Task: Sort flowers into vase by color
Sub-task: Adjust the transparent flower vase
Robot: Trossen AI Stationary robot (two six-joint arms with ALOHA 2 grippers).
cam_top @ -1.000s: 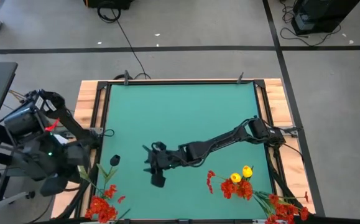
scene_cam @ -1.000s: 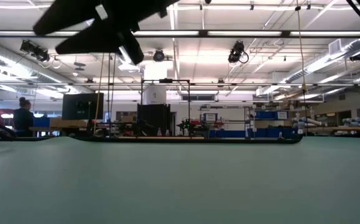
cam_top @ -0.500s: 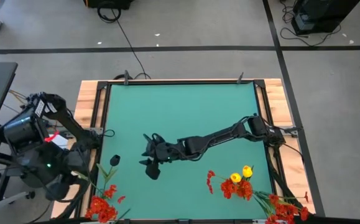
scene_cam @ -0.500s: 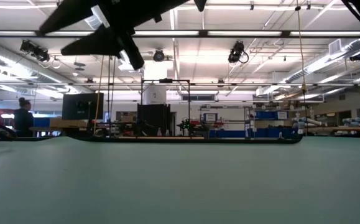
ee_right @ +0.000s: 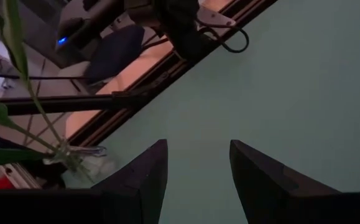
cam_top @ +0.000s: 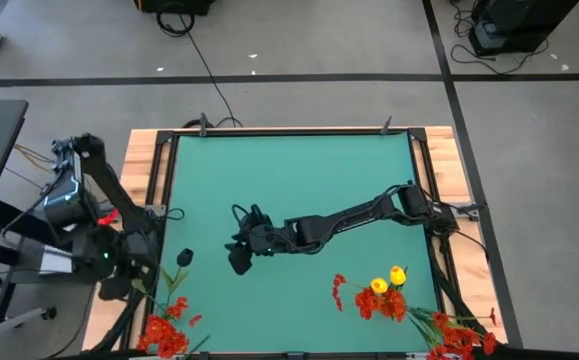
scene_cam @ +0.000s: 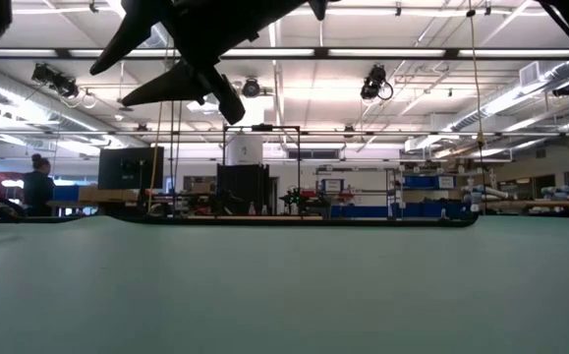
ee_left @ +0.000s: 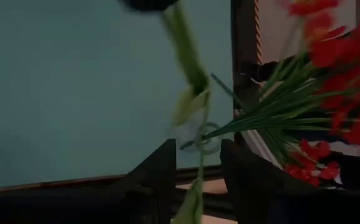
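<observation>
**Left gripper opens and comes down to a stalk at the left vase; right arm over mid-table**

High view. The left arm (cam_top: 81, 195) has come down over the table's left edge. The right gripper (cam_top: 237, 258) has moved a little toward the back, over the green table (cam_top: 289, 180). Flowers: one red bunch (cam_top: 164, 332) at the front left, one mixed bunch (cam_top: 379, 298) front right with two yellow heads (cam_top: 387, 281), and one red bunch (cam_top: 459, 338) in the front right corner. There is one small dark object (cam_top: 182, 257), which I cannot identify.

Low view. No flowers; one person (scene_cam: 36, 182) stands far behind.

Left wrist view. The left gripper (ee_left: 198, 149) has gone from closed to fingers apart. One green stalk (ee_left: 199, 168) hangs loose in the gap, over one glass vase (ee_left: 206, 138) beside red blooms. It looks about to be grasped.

Right wrist view. Fingers apart, nothing between them. It is likely free for the next flower.
</observation>
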